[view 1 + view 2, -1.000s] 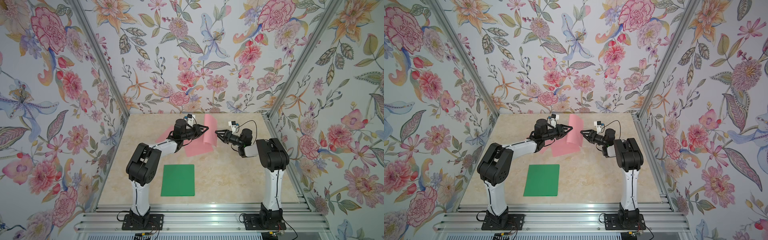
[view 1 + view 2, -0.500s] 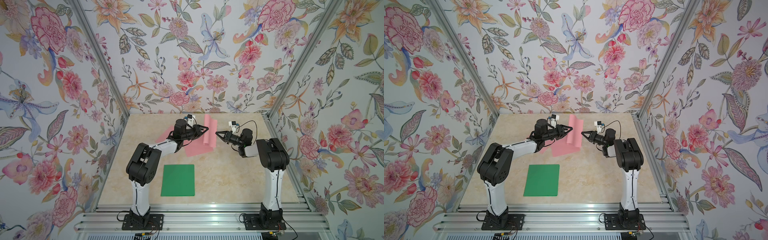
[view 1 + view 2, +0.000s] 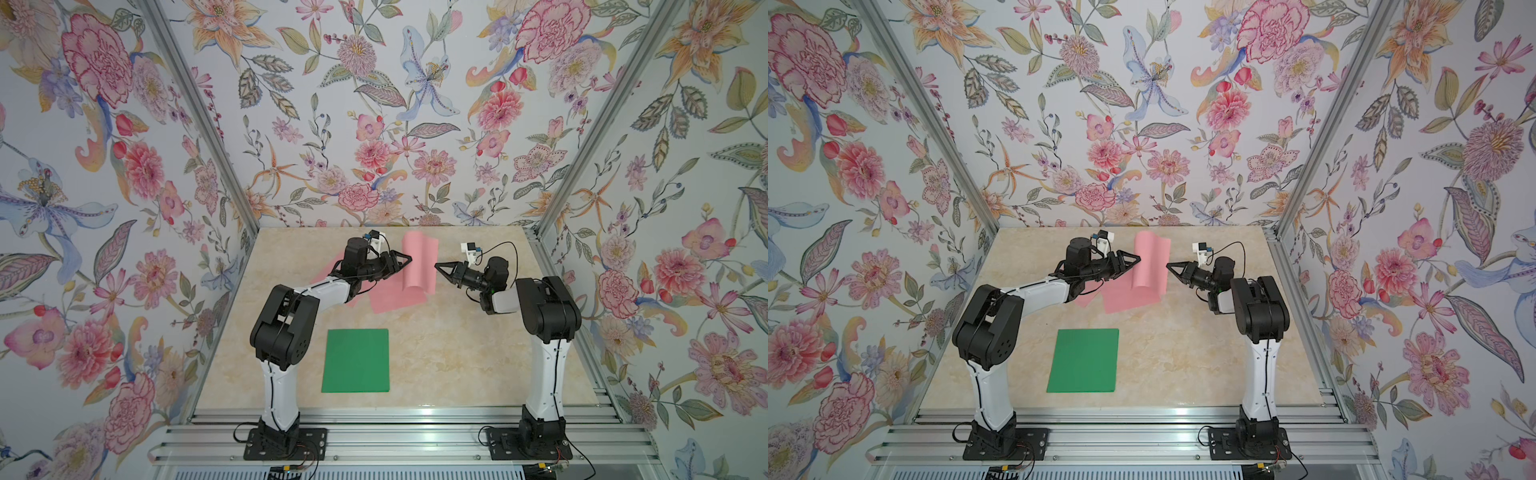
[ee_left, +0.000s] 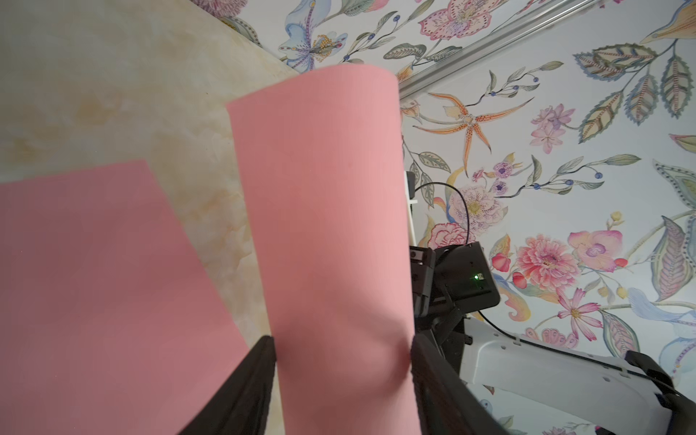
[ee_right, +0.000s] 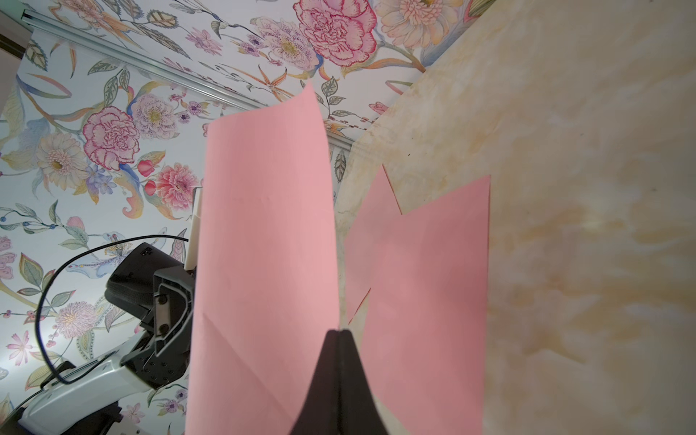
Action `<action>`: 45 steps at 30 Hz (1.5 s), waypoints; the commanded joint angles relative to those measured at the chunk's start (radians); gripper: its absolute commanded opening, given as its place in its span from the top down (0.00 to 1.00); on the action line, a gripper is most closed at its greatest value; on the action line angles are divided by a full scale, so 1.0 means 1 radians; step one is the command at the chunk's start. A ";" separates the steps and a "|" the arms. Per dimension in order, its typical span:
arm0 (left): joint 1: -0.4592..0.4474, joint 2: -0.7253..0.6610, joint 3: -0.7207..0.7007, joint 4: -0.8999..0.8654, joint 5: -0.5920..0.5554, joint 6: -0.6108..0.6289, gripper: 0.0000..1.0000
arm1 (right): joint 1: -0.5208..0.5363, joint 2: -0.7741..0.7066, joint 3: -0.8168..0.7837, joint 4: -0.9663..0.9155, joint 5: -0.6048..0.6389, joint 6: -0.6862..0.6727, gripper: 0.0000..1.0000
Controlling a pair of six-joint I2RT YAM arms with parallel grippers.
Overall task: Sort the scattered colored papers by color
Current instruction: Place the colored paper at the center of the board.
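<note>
Shut the right gripper (image 3: 436, 264) on the right edge of the lifted pink paper (image 3: 422, 257). Opened the left gripper (image 3: 408, 260) on its left.

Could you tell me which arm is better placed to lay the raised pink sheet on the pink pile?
Right: the right gripper is shut on the raised pink sheet, while the left gripper stands open around it. The pink pile lies just beneath, probably within reach.

Three pink papers (image 3: 419, 262), one green sheet (image 3: 356, 360)
</note>
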 commanded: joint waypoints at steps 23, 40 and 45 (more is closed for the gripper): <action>-0.003 -0.016 -0.104 0.199 0.002 -0.017 0.37 | 0.063 -0.452 0.083 -0.850 0.103 -0.404 1.00; -0.335 -0.236 -0.395 0.495 -0.661 -0.415 0.37 | 0.074 -0.638 -0.175 -0.737 0.698 -0.273 1.00; -0.447 -0.166 -0.459 0.658 -0.818 -0.562 0.38 | 0.081 -0.659 -0.218 -0.730 0.758 -0.264 1.00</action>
